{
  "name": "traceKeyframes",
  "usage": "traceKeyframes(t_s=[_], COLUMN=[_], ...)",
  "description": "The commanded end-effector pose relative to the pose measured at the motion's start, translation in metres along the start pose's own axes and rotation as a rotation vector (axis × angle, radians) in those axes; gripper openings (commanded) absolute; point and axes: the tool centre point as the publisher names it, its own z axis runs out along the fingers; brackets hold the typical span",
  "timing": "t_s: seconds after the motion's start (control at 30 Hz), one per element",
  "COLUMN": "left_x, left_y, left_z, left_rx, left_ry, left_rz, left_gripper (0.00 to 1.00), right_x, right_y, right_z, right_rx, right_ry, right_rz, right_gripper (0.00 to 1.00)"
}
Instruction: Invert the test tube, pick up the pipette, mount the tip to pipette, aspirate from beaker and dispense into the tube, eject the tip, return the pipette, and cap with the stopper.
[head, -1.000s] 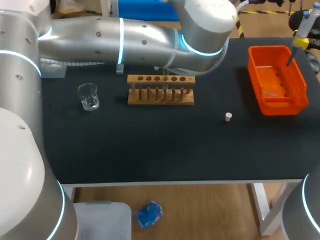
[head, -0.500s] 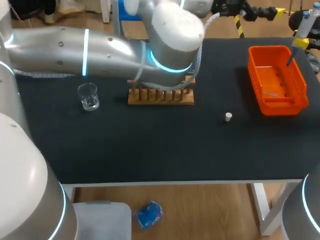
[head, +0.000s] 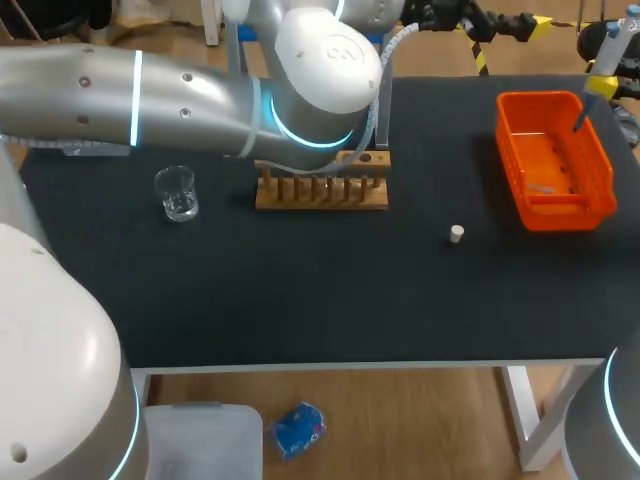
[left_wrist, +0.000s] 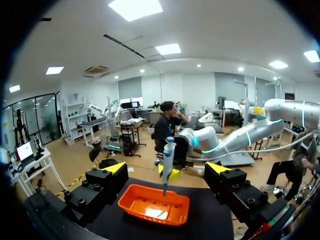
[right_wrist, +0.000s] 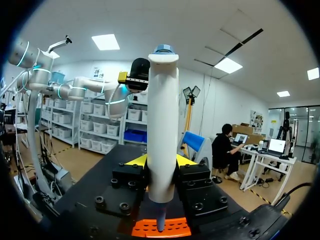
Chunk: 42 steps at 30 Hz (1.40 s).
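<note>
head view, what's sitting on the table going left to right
glass beaker → wooden tube rack → white stopper → orange basket

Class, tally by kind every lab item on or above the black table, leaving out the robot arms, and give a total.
Clear glass beaker: 1
Wooden test tube rack: 1
Small white stopper: 1
Orange plastic basket: 1
White pipette with a blue top: 1
Clear test tube: 1
Total: 6
</note>
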Motion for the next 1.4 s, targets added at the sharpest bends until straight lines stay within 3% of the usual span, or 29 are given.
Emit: traceKeyframes(t_s=[0.03, 0.27, 0.57, 1.0, 1.4], left_x=[0.001, 0.012, 0.021, 0.029, 0.029], left_y=[0.0, 0.011, 0.042, 0.088, 0.088], left_z=[-0.02, -0.068, -0.127, -0.206, -0.206], left_rx=[-0.039, 0.02, 0.049, 0.094, 0.094], left_ry=[0.003, -0.037, -0.091, -0.231, -0.231], left_rz=[0.001, 0.004, -0.022, -0.027, -0.027], left_gripper=[1.0, 1.0, 1.0, 1.0, 1.0], right_x=[0.009, 0.03, 0.061, 0.126, 0.13], right_y=[0.005, 0.018, 0.034, 0.035, 0.037], right_z=[0.009, 0.052, 0.108, 0.183, 0.187], right_rx=[-0.031, -0.09, -0.029, -0.031, -0.029], right_ry=[0.027, 0.056, 0.097, 0.206, 0.224], right_rz=[-0.004, -0.02, -0.034, 0.038, 0.043], right_gripper=[0.0, 0.0, 0.0, 0.0, 0.0])
